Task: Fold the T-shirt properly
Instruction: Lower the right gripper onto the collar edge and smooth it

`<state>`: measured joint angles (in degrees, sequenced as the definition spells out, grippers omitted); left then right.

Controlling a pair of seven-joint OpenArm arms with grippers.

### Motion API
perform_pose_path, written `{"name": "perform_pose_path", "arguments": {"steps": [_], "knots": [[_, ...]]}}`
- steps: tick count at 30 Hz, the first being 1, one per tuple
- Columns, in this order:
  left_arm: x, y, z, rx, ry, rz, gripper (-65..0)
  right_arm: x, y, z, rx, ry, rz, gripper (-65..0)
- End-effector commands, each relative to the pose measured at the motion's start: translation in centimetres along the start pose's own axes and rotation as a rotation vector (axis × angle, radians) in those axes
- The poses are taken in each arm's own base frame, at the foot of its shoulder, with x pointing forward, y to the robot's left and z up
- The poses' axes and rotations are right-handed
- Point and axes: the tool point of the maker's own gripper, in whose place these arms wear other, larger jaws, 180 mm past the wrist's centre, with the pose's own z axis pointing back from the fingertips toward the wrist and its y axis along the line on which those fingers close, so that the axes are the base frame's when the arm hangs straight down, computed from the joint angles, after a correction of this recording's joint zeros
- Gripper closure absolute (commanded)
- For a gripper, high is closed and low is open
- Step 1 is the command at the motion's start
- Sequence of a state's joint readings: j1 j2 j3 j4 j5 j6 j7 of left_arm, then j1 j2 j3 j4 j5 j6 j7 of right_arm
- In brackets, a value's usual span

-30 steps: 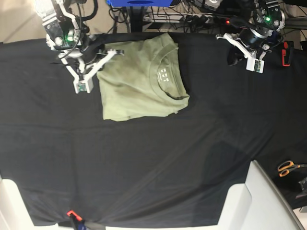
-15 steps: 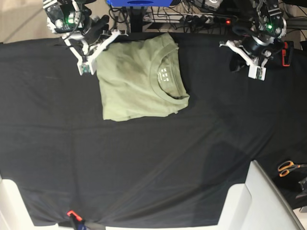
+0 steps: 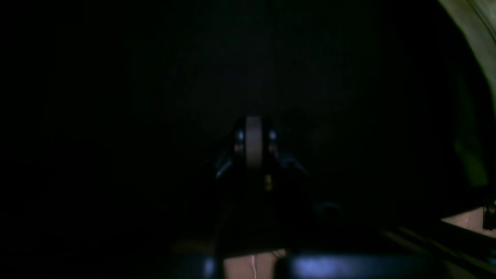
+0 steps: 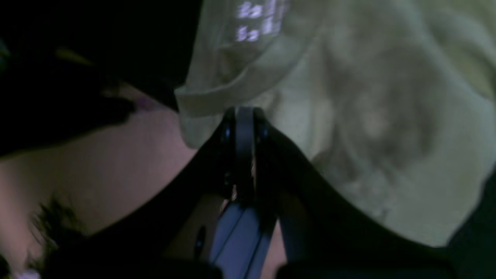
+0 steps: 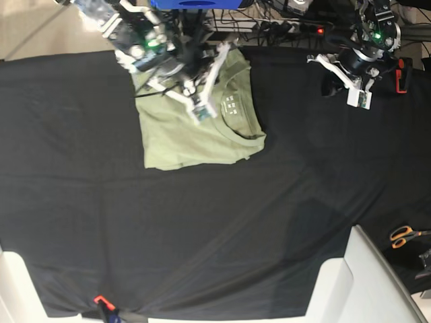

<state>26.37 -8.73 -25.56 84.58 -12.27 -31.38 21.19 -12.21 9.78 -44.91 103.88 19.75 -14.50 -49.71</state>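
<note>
1. The right hand (image 4: pixel 245 116) has its two dark fingers pressed flat together with nothing between them. In the right wrist view its tip sits just under the rolled collar edge of the T-shirt (image 4: pixel 368 116).
2. In the base view that same right hand (image 5: pixel 219 57) hangs over the far part of the T-shirt (image 5: pixel 182 134), close to the neck opening; whether it touches the cloth I cannot tell, as the arm is blurred.
3. The left hand (image 3: pixel 254 133) is likewise closed to a narrow slit and holds nothing. The left wrist view is very dark, so little beyond the fingers' outline shows, with a sliver of the T-shirt (image 3: pixel 474 35) at the top right corner.
4. In the base view the left hand (image 5: pixel 337 81) is well apart from the T-shirt, off to the side of its collar, above the black cloth.
5. The T-shirt lies folded into a compact rectangle on the tabletop (image 5: pixel 215 229), which is draped in black cloth, toward the far edge. Its crew neck faces the side where the left arm stands, and small white label marks (image 5: pixel 231 105) show inside the collar.
6. Orange-handled scissors (image 5: pixel 404 235) lie well apart from the T-shirt, beyond the cloth's edge, beside a white panel (image 5: pixel 370 282).
</note>
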Motion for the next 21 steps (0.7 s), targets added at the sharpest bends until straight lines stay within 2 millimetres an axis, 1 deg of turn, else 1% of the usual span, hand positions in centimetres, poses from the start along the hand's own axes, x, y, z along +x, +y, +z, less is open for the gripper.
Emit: {"name": "perform_pose_path", "arguments": {"steps": [1, 2, 4, 5, 7, 8, 10, 14, 15, 18, 19, 21], "knots": [[0.1, 0.6, 0.3, 0.008, -0.011, 0.005, 0.0, 0.8, 0.4, -0.1, 0.01, -0.019, 0.003, -0.8], [-0.5, 1.2, 0.3, 0.014, 0.006, 0.003, 0.0, 0.7, 0.2, -0.4, 0.003, -0.012, -0.001, -0.8], [-1.6, 2.1, 0.3, 0.021, 0.041, 0.006, 0.0, -0.1, -0.1, -1.5, -0.006, 0.023, -0.007, -0.8], [-2.0, 2.4, 0.2, 0.026, 0.051, 0.013, 0.0, 0.0, -0.5, -2.0, -0.016, 0.032, -0.004, -0.8], [-2.1, 3.0, 0.3, 0.034, 0.059, 0.007, 0.0, -0.6, -1.0, -2.7, -0.03, 0.061, -0.001, -0.8], [-2.1, 3.1, 0.4, 0.033, 0.062, 0.003, 0.0, -0.9, -0.9, -3.0, -0.029, 0.073, 0.0, -0.8], [-2.2, 3.2, 0.4, 0.036, 0.064, 0.003, 0.0, -0.3, -0.3, -3.4, -0.002, 0.069, 0.027, -0.8], [-1.6, 3.3, 0.3, 0.036, 0.052, -0.005, 0.0, -0.2, -0.2, -4.1, 0.025, 0.091, 0.09, -0.8], [-1.2, 3.0, 0.1, 0.029, 0.045, -0.009, 0.0, -0.3, -0.1, -4.2, 0.036, 0.097, 0.11, -0.8], [-0.1, 3.1, -0.6, 0.029, 0.029, -0.008, 0.0, -0.3, 1.0, -4.8, 0.088, 0.124, 0.175, -0.8], [0.0, 3.0, -0.7, 0.027, 0.025, -0.008, 0.0, -0.5, 1.0, -4.9, 0.095, 0.143, 0.194, -0.8], [0.6, 2.7, -0.8, 0.021, 0.007, -0.005, 0.0, -0.3, 1.8, -5.1, 0.123, 0.168, 0.225, -0.8]]}}
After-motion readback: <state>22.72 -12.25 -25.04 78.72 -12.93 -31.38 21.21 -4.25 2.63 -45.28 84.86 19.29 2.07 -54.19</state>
